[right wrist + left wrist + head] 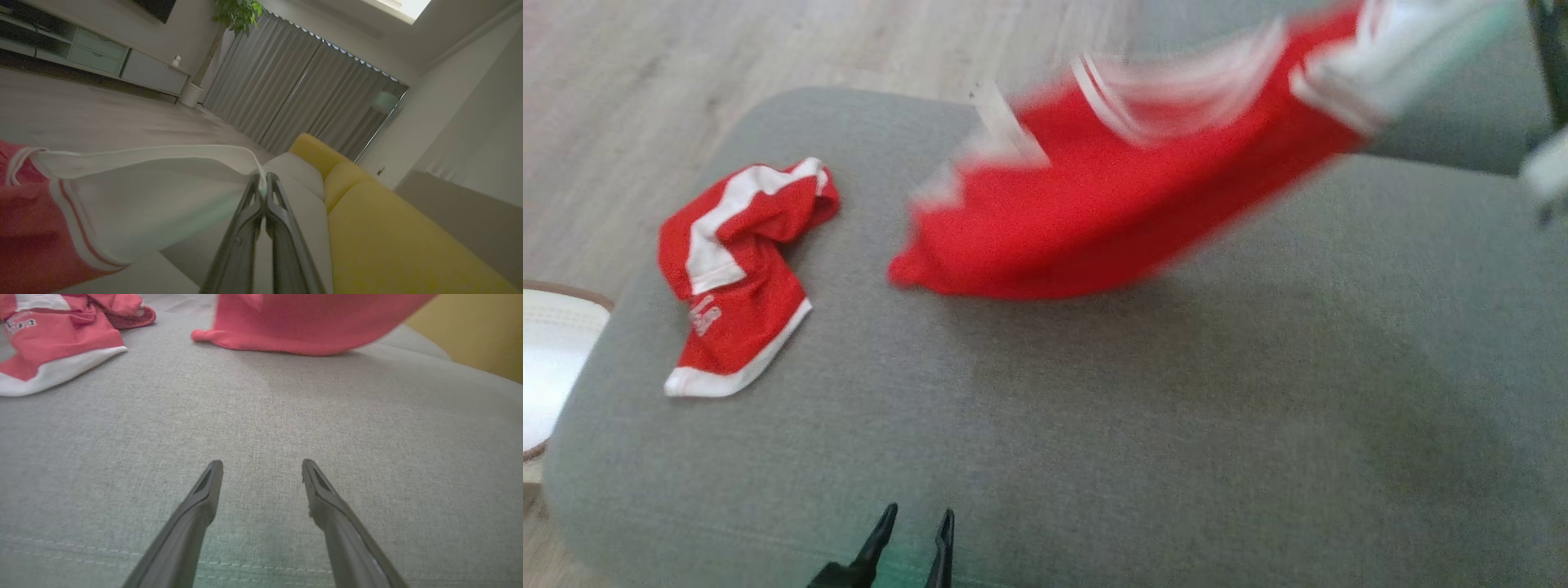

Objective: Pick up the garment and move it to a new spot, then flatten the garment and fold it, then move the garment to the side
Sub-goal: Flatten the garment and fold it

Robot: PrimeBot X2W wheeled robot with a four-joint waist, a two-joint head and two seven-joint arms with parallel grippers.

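Right wrist view is showing the right claw [263, 179] pinching the garment [135, 196] at its tips, lifted (placing, flattening, folding pending); left claw [262, 463] is hovering spread.

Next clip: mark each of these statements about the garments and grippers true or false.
1. The right gripper is shut on the white edge of the lifted red garment. True.
2. The left gripper holds cloth. False: it is open and empty over the grey cushion.
3. A second red garment lies crumpled on the cushion. True.
4. The lifted red garment is folded flat. False: it hangs unfolded from the gripper.
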